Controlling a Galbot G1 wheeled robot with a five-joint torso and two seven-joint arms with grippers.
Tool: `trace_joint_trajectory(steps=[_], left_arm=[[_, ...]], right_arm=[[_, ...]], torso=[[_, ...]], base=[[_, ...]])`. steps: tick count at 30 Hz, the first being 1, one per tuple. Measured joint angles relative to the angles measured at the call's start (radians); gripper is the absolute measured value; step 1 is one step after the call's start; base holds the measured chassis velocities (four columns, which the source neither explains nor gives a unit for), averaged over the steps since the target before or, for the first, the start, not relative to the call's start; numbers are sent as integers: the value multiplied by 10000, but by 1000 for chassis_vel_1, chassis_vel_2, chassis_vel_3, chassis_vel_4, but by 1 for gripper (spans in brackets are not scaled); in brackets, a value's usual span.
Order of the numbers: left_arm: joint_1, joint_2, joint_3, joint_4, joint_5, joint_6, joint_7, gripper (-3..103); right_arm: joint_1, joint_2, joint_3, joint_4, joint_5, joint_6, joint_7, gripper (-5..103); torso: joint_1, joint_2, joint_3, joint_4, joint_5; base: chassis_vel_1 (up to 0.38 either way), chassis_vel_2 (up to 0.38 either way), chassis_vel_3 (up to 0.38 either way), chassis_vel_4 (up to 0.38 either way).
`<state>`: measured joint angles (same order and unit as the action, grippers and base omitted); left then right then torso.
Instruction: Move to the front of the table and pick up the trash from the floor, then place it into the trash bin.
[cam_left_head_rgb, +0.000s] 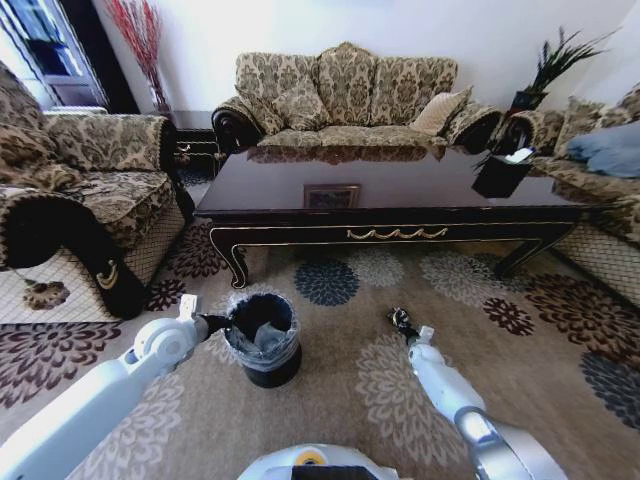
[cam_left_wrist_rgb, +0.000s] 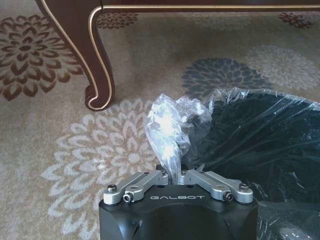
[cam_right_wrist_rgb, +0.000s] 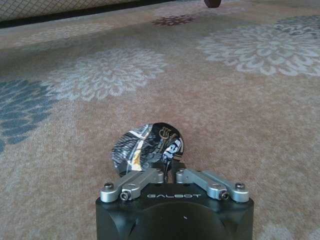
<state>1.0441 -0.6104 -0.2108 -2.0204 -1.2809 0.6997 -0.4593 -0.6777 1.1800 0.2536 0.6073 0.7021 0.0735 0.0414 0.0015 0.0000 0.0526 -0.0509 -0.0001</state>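
The trash bin is a small round black bucket with a clear liner, standing on the carpet in front of the dark glossy table. My left gripper is at the bin's left rim. In the left wrist view, this left gripper is shut on a bunched fold of the clear liner beside the bin. Right of the bin, my right gripper hangs low over the carpet. In the right wrist view, it is shut on the trash, a crumpled black printed wrapper.
A carved table leg stands just beyond the bin. Sofas ring the table: an armchair on the left, a couch behind, another on the right. A black tissue box sits on the table. Flowered carpet lies between the arms.
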Motion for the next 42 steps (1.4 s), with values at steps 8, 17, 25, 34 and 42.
trace_joint_trajectory(steps=[8, 17, 25, 34, 42], left_arm=[[107, 40, -58, -185, 29, -12, -73, 3], [-449, -123, 496, -149, 14, 12, -134, 3], [-1957, -629, 1783, 236, -168, 114, -353, 3], [-4167, -1494, 4042, 1025, -312, 109, -677, 3], [-4883, -2214, 5306, 1528, -292, 107, -866, 3]], right_arm=[[-430, -194, 197, 508, 95, -23, 108, 0], [-2566, -1369, 687, 3779, 332, -233, 404, 0], [-4467, -2406, 1245, 7433, 635, -453, 712, 0], [-6589, -3215, 2273, 10916, 595, -609, 941, 0], [-7527, -3604, 2976, 13031, 479, -734, 1055, 0]], torso=[[0, 0, 0, -3, 1], [-1, 0, 0, -9, 0], [-1, 0, 0, 2, 1], [-1, 0, 0, -10, 0], [-1, 0, 1, 4, -1]], base=[[0, 0, 0, 0], [0, 0, 0, 0], [0, 0, 0, 0], [0, 0, 0, 0], [0, 0, 0, 0]])
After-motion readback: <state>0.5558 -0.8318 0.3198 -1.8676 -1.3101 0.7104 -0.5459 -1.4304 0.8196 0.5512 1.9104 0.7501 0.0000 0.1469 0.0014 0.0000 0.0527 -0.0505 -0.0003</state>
